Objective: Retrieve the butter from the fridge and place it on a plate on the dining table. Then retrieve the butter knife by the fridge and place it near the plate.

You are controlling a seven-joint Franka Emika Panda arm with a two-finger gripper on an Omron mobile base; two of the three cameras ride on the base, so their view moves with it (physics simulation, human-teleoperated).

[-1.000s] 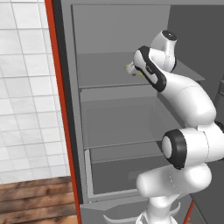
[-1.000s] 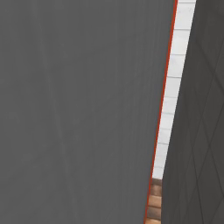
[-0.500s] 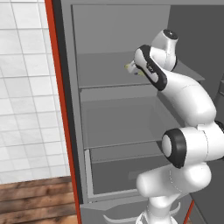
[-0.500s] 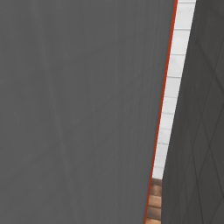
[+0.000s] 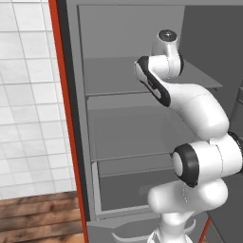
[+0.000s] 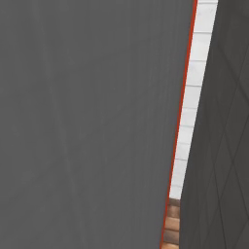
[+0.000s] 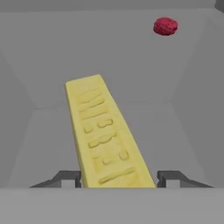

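Inside the open grey fridge (image 5: 133,118), the white arm reaches over a smooth, flat shelf (image 5: 142,85). In the hand view, the gripper (image 7: 119,178) pinches the butter (image 7: 105,133), a long yellow rectangular stick with raised embossed marks, its near end between the two dark fingertips (image 7: 69,178). A small, bumpy red round item (image 7: 165,26) lies far back on the shelf, to the right.

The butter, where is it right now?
In the hand view the butter sits between the gripper fingertips inside the fridge, above a grey shelf, with a small red round item farther back to its right.
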